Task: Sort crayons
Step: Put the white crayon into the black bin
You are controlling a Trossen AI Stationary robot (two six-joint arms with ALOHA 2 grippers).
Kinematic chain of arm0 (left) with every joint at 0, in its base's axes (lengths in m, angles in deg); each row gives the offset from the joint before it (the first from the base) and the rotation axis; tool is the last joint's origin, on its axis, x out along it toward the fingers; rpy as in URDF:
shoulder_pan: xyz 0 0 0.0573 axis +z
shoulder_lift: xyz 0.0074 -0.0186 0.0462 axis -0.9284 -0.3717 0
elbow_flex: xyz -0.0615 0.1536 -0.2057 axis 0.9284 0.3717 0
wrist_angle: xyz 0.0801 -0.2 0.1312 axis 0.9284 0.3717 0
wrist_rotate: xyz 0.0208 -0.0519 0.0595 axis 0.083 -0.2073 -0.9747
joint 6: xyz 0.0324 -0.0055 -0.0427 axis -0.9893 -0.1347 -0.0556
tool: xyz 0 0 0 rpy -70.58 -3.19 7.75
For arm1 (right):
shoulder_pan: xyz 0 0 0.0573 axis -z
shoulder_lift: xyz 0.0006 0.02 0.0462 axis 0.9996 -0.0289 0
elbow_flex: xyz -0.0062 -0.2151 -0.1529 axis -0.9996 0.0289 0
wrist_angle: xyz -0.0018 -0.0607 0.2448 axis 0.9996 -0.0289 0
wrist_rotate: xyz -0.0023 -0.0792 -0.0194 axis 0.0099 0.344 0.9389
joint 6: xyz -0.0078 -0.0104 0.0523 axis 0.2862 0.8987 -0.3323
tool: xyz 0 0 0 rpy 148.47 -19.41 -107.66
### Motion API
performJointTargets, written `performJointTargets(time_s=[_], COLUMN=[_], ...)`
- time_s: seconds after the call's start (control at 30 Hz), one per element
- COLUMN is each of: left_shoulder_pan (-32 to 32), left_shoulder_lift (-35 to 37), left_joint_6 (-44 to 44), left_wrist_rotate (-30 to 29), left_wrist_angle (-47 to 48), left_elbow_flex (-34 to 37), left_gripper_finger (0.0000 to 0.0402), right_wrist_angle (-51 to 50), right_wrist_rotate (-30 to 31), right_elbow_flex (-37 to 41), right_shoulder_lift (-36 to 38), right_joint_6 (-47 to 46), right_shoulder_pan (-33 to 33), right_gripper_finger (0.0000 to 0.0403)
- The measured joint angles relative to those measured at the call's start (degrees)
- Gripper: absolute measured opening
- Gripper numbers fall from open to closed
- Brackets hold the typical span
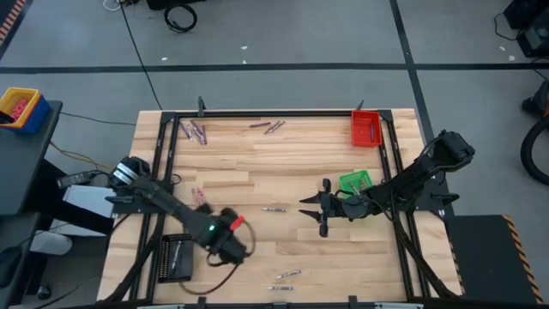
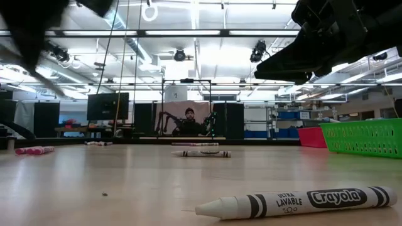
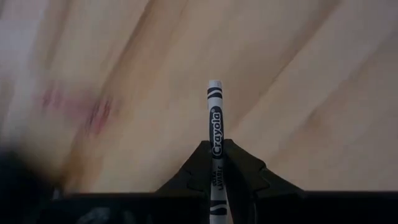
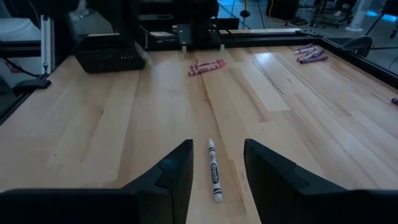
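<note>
My left gripper (image 1: 233, 251) hangs over the table's near left part, beside the black tray (image 1: 176, 256), and is shut on a pale grey crayon (image 3: 214, 118). My right gripper (image 1: 310, 213) is open above the table's middle. In the right wrist view its fingers (image 4: 180, 168) stand on either side of a pale grey crayon (image 4: 213, 168) that lies flat on the wood (image 1: 274, 209), without touching it. Maroon crayons (image 1: 196, 130) lie at the far left, more (image 1: 268, 127) lie at the far edge, and reddish ones (image 1: 199, 197) lie left of centre. My left gripper pinches the pale grey crayon between its two fingers at the labelled middle of the stick (image 3: 216, 152). The crayon lies along the fingers, and its striped end (image 3: 214, 93) sticks out past the fingertips. It is lifted clear of the table.
A red tray (image 1: 366, 129) stands at the far right corner, and a green tray (image 1: 354, 182) stands beside my right arm. Two pale grey crayons (image 1: 287, 275) lie near the front edge; one fills the low view's foreground (image 2: 295, 202). A black frame rail (image 1: 274, 113) borders the table.
</note>
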Motion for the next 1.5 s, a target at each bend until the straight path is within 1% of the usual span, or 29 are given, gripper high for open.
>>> performJointTargets(time_s=[0.13, 0.2, 0.37, 0.5, 0.6, 0.73, 0.83, 0.9, 1.0, 1.1, 1.2, 1.3, 1.43, 1.5], left_shoulder_pan=[-5.43, -8.40, -15.50, -19.86, -22.62, -23.62, -22.77, -22.11, -21.06, -20.21, -19.60, -18.38, -15.68, -14.55], left_shoulder_lift=[0.02, 0.02, 0.02, -0.09, -0.15, -0.22, -0.22, -0.22, -0.22, -0.22, -0.20, -0.20, -0.02, 0.58], left_joint_6=[18.32, 26.72, 44.46, 52.55, 57.74, 58.64, 58.52, 58.44, 58.07, 57.47, 54.00, 50.50, 43.24, 39.55], left_wrist_rotate=[6.28, 8.78, 11.28, 12.43, 12.55, 12.56, 12.42, 12.38, 12.32, 11.95, 12.31, 15.18, 20.13, 20.99], left_wrist_angle=[9.70, 12.69, 12.31, 12.09, 10.70, 2.65, -4.23, -7.04, -8.04, -8.21, -8.65, -8.24, -7.80, -8.03], left_elbow_flex=[-1.62, -1.64, -1.69, -1.04, 2.02, 7.88, 12.67, 15.50, 18.57, 20.27, 21.12, 21.61, 21.46, 21.02], left_gripper_finger=[0.0034, 0.0034, 0.0034, 0.0034, 0.0034, 0.0034, 0.0034, 0.0034, 0.0034, 0.0034, 0.0038, 0.0056, 0.0096, 0.0117], right_wrist_angle=[0.07, 0.37, 5.72, 10.06, 11.89, 12.12, 11.72, 11.58, 10.41, 9.66, 8.59, 7.50, 6.81, 6.82], right_wrist_rotate=[0.00, 0.00, 0.00, -0.98, -3.10, -4.77, -5.98, -6.16, -6.66, -7.10, -7.13, -7.15, -7.13, -7.13], right_elbow_flex=[0.00, 0.00, 0.00, 0.00, 0.00, 0.00, 0.00, 0.00, 0.00, 0.00, 0.01, 0.02, 0.02, 0.02], right_shoulder_lift=[0.00, 0.00, 0.00, 0.00, 0.00, 0.00, 0.00, 0.00, 0.00, 0.00, 0.00, 0.00, 0.00, 0.00], right_joint_6=[0.74, 2.20, 6.74, 10.01, 10.89, 10.57, 9.42, 8.76, 8.50, 6.34, 4.19, 2.46, 0.47, -0.32], right_shoulder_pan=[0.02, 0.20, 1.58, 2.90, 4.06, 5.47, 5.95, 5.99, 5.78, 5.49, 5.20, 4.63, 3.71, 3.19], right_gripper_finger=[0.0147, 0.0147, 0.0147, 0.0147, 0.0147, 0.0147, 0.0147, 0.0147, 0.0147, 0.0147, 0.0147, 0.0147, 0.0147, 0.0147])
